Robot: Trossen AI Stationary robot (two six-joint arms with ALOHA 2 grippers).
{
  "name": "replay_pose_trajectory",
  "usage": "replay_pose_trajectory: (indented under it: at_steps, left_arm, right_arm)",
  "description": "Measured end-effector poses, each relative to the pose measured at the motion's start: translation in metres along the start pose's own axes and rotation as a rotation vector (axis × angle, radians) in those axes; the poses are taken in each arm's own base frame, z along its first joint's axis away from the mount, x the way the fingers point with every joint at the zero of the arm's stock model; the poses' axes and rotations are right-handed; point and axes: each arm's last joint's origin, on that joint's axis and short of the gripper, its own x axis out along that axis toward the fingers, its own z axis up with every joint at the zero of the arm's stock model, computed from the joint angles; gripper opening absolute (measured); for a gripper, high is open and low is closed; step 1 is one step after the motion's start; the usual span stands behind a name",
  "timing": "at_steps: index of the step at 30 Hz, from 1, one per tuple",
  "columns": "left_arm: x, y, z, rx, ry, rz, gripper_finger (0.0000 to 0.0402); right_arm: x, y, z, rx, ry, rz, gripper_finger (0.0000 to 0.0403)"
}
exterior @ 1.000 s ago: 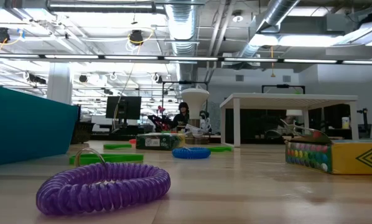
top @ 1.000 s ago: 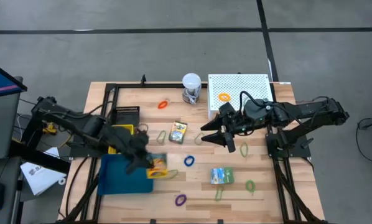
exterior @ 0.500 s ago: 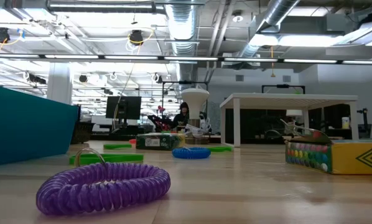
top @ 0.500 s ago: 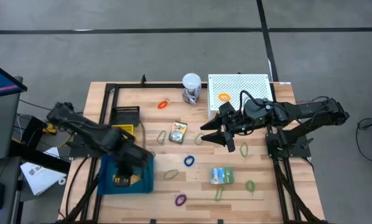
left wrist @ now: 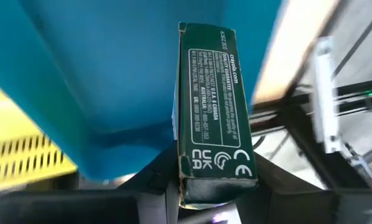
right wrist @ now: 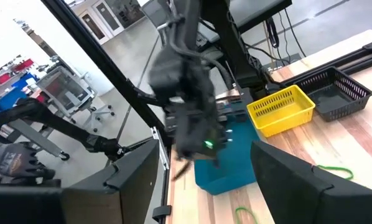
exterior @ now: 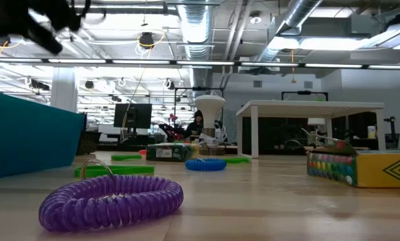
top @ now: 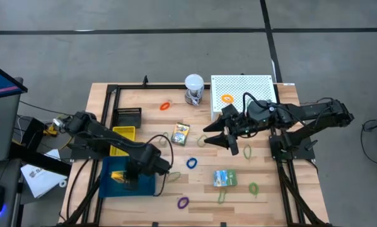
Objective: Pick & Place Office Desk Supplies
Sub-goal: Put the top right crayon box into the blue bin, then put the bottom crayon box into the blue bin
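Note:
My left gripper [top: 130, 179] is shut on a green-yellow printed packet [left wrist: 214, 106] over the blue tray [top: 110, 188] at the table's near left. In the left wrist view the packet's dark green printed side faces the camera, with the tray's blue inside behind it. My right gripper [top: 230, 137] hangs open above the table's middle right, with nothing between its fingers. Two more packets [top: 180, 133] [top: 224, 178] lie flat on the wood. Thin loops lie scattered: blue [top: 191, 162], purple [top: 183, 202], orange [top: 165, 105]. My left gripper pinches the packet between its two fingers [left wrist: 150, 180] at the packet's near end [left wrist: 216, 177], one finger on each broad face. The fingers slant steeply down from above, along the packet. The packet sticks out beyond them over the tray; whether its far end touches the tray I cannot tell.
The yellow bin [top: 122, 134] and the black mesh basket [top: 128, 116] stand just beyond the tray. A white ball-topped object [top: 194, 85] and a white perforated stand [top: 242, 92] bearing an orange loop [top: 227, 98] stand at the far edge. Green loops [top: 253, 188] lie near right.
My left gripper has carried the packet toward the table's left edge, from over the bare wood beside the tray to over the tray. It has sunk lower and tipped from roughly level to steeply downward. It stays shut on the packet.

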Motion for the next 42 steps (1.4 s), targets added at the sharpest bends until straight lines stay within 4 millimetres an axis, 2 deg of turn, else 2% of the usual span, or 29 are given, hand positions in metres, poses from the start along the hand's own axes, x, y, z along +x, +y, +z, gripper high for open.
replay_pose_trajectory:
  at_steps: [5,11,20,23,28,31,37,42]
  left_arm:
    - [0.022,0.019,0.001,-0.030,0.082,0.006,0.0097]
    - [0.047,0.030,0.003,-0.033,0.109,0.022,0.0097]
    - [0.063,0.045,0.002,-0.067,0.135,0.065,0.0097]
    - [0.066,0.047,0.001,-0.063,0.135,0.110,0.0110]
    - [0.066,0.049,0.001,-0.041,0.131,0.160,0.0183]
    - [0.066,0.049,0.001,-0.040,0.131,0.161,0.0206]
    - [0.063,0.049,-0.006,-0.053,0.165,0.170,0.0214]
    - [0.043,0.045,-0.026,-0.077,0.067,0.154,0.0205]
  right_arm:
    - [0.000,0.001,-0.001,-0.007,0.005,0.004,0.0249]
    - [0.000,0.001,-0.001,-0.018,0.005,0.005,0.0249]
    - [0.000,0.001,-0.001,-0.021,0.003,0.008,0.0249]
    - [0.000,0.001,-0.001,-0.021,0.003,0.008,0.0249]
    - [0.000,0.001,0.000,-0.021,0.000,0.010,0.0249]
    - [0.000,0.001,0.000,-0.021,0.000,0.010,0.0249]
    - [0.000,0.001,0.000,-0.012,0.000,0.009,0.0249]
    - [0.000,0.002,0.000,-0.010,-0.003,0.010,0.0249]
